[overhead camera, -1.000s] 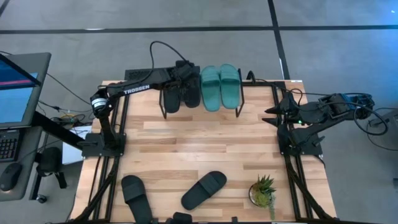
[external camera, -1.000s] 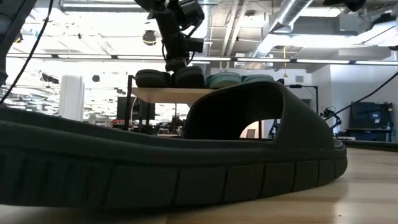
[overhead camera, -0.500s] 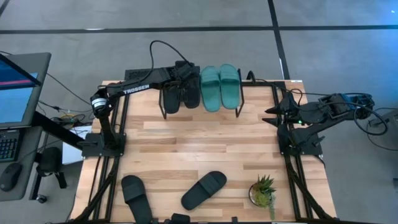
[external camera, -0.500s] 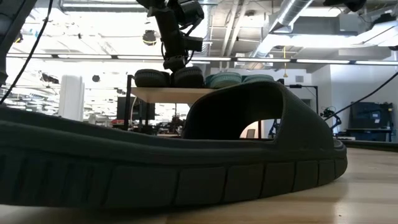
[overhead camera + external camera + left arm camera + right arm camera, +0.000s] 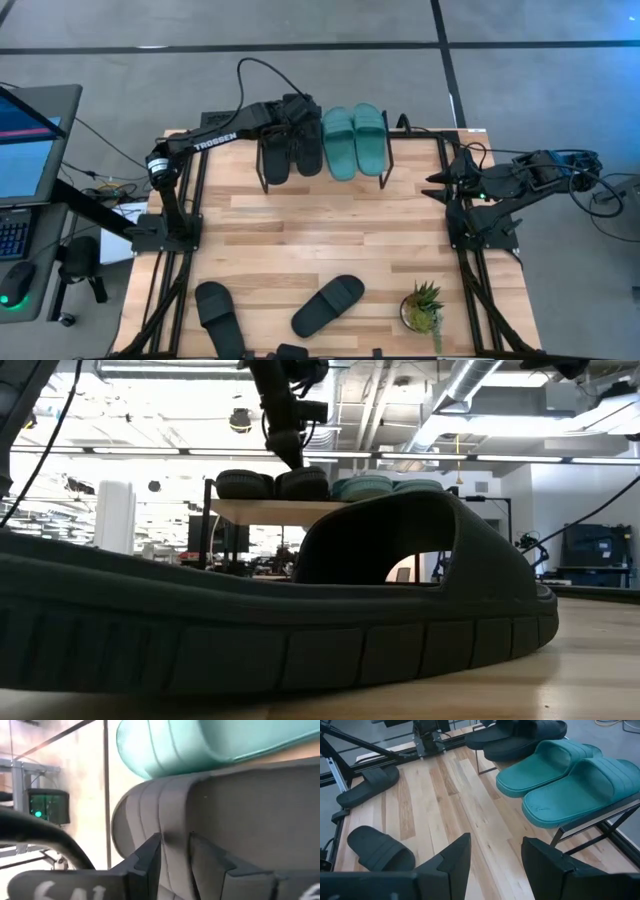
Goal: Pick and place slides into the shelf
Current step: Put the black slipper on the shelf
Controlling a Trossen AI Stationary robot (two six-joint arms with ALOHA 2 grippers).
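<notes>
I see my left end effector above the two black slides on the shelf, fingers parted and holding nothing (teal pair just beside). My right end effector waits open at the desk edge. Two black slides lie on the desk near a potted plant.

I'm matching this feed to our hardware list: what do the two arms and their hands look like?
Both arms are black with jointed links on black frame bases. The left arm carries white TROSSEN lettering and a black cable looping over it; its elbow joint has a silver ring. The right arm trails black cables. The right hand has two flat, angular black fingers; the left hand looks alike.
</notes>
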